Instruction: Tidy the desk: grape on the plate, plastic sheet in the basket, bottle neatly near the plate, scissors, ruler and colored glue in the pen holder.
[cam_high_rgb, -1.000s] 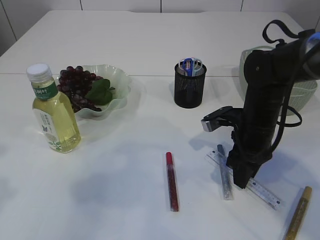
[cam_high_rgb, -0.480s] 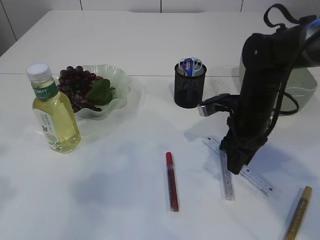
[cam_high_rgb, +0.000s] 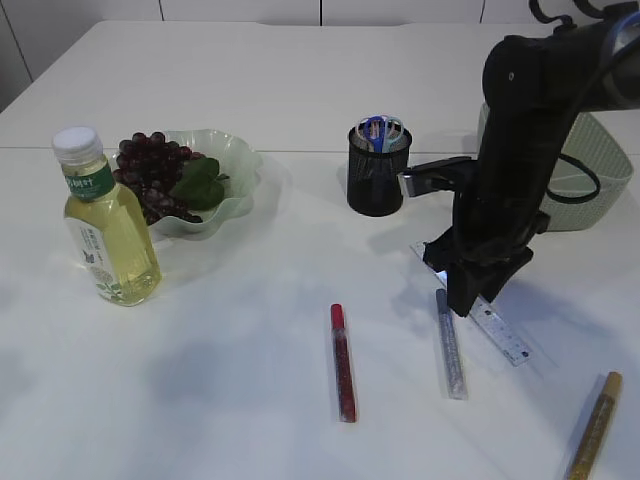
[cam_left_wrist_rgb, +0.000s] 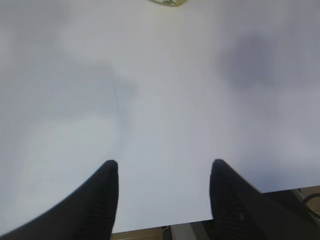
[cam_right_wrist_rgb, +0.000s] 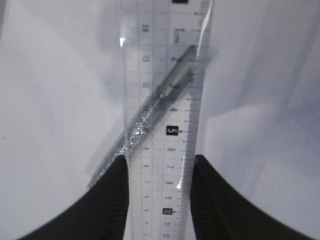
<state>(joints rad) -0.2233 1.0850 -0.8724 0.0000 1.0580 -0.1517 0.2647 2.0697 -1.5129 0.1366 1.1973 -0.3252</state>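
My right gripper (cam_high_rgb: 465, 300) (cam_right_wrist_rgb: 160, 162) is shut on the middle of the clear ruler (cam_high_rgb: 503, 337) (cam_right_wrist_rgb: 165, 100). The ruler is held up off the table behind a silver glue pen (cam_high_rgb: 450, 347) (cam_right_wrist_rgb: 150, 112). A red glue pen (cam_high_rgb: 343, 365) and a gold one (cam_high_rgb: 596, 425) lie on the table. Blue-handled scissors (cam_high_rgb: 378, 130) stand in the black mesh pen holder (cam_high_rgb: 378, 180). The grape bunch (cam_high_rgb: 150, 175) rests on the green plate (cam_high_rgb: 238, 160), with the bottle (cam_high_rgb: 108, 230) beside it. The plastic sheet is out of view. My left gripper (cam_left_wrist_rgb: 164, 167) is open over bare table.
A pale green basket (cam_high_rgb: 600, 180) stands at the back right, partly behind my right arm. The table's near edge shows below the left gripper's fingers (cam_left_wrist_rgb: 100, 200).
My right arm has risen and swung back-left toward the pen holder, carrying the ruler with it. The silver glue pen now lies uncovered in front of the gripper. The left gripper looks unchanged.
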